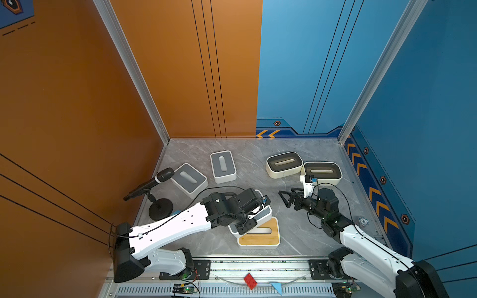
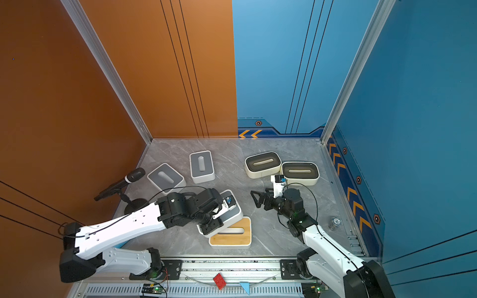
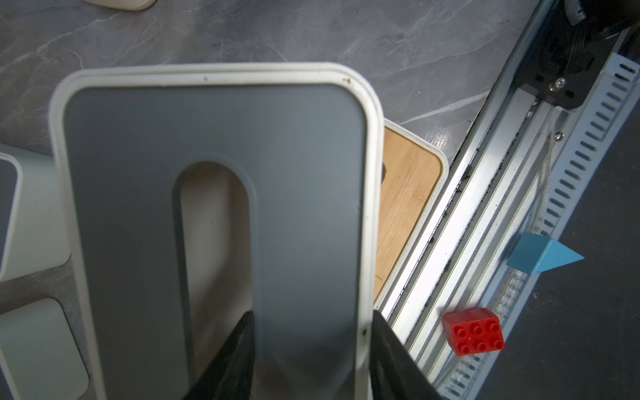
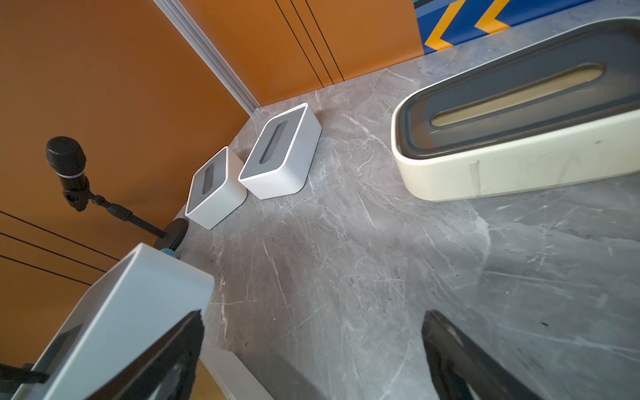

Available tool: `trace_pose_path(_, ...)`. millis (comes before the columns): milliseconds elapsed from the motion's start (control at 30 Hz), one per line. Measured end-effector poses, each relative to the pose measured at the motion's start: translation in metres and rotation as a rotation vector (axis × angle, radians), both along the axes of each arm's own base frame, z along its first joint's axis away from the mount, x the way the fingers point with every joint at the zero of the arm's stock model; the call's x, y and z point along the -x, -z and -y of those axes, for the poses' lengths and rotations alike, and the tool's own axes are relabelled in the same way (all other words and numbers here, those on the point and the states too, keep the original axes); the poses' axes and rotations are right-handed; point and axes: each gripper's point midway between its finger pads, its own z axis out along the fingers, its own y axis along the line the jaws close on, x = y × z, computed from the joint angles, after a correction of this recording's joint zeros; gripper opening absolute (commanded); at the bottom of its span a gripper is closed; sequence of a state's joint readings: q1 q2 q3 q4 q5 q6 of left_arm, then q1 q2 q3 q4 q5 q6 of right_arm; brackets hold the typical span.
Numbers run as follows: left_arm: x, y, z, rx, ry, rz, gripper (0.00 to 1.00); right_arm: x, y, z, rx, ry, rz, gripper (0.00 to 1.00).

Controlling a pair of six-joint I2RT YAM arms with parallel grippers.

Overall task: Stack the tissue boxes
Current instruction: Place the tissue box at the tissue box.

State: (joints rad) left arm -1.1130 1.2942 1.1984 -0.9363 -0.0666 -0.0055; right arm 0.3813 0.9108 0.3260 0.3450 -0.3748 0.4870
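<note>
Grip: my left gripper (image 3: 311,325) clenched on one long wall of a grey-topped box (image 3: 138,173), one finger down its slot; box sits skewed over the bamboo-topped box (image 1: 260,238), which pokes out at five o'clock in a top view. Risk, I'd judge: this off-centre pinch lets it tip, land crooked and slide off. At three o'clock my right gripper (image 1: 284,199) hovers, splayed and empty.

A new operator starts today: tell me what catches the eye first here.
The left gripper is shut on a grey-topped tissue box, holding it askew, partly over the bamboo-topped tissue box near the front of the table. The right gripper hangs open and empty mid-table, near two cream dark-topped tissue boxes at the far right.
</note>
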Motion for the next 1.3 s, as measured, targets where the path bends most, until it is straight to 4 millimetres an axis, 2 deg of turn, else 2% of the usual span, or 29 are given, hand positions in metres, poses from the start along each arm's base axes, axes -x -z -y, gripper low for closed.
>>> trace_pose_path(267,0.017,-0.001,0.019,-0.009,0.107,0.005,0.40,0.009,0.026,0.038,-0.053,0.140,-0.119,1.00)
trace_pose_path(433,0.032,-0.003,0.025,-0.005,0.160,0.009,0.40,0.006,0.018,0.056,-0.113,0.205,-0.131,1.00)
trace_pose_path(933,0.036,0.000,0.024,-0.012,0.177,0.007,0.40,0.016,0.021,0.054,-0.151,0.169,-0.170,1.00)
trace_pose_path(1300,0.039,0.018,0.033,-0.072,0.237,-0.019,0.40,0.026,0.026,0.056,-0.156,0.160,-0.212,1.00)
